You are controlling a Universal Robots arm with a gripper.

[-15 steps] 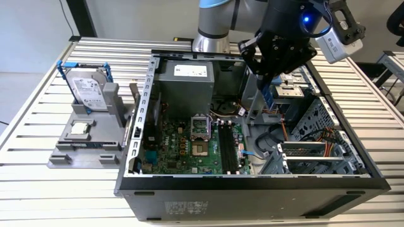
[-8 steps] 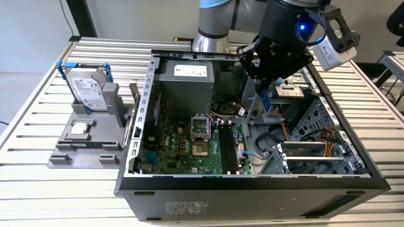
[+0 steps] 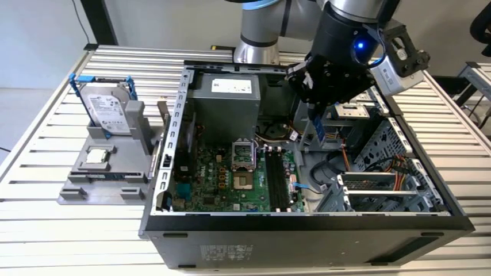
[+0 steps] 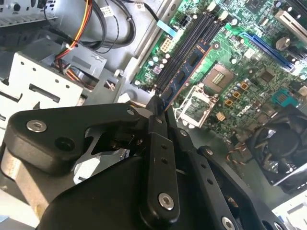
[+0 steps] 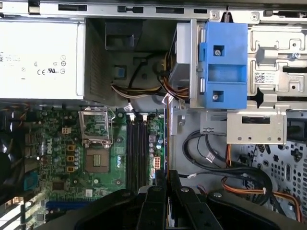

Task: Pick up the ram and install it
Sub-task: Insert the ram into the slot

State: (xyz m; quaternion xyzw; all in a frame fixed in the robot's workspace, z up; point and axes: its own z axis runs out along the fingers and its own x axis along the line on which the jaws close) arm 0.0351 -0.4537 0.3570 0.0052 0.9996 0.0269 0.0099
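The ram [image 3: 315, 131] is a thin blue circuit strip with dark chips. It hangs on edge from my gripper [image 3: 311, 110], which is shut on its upper end above the open computer case. In the second wrist view the ram [image 4: 188, 71] sticks out from the black fingertips [image 4: 154, 106] and points toward the black memory slots [image 4: 194, 40], close to them but apart. In the first wrist view the ram [image 5: 166, 143] shows edge-on as a thin line, just beside the slots [image 5: 136, 148]. In the exterior view the slots [image 3: 275, 178] lie below the ram and toward the exterior view's left.
A grey stand [image 3: 103, 187] outside the case holds a silver hard drive in a blue frame [image 3: 107, 106] and a small square chip [image 3: 98, 156]. Inside the case are the power supply [image 3: 222, 100], the CPU socket [image 3: 241, 167], a fan [image 4: 283, 148], a blue drive bracket [image 5: 223, 67] and loose cables [image 5: 230, 182].
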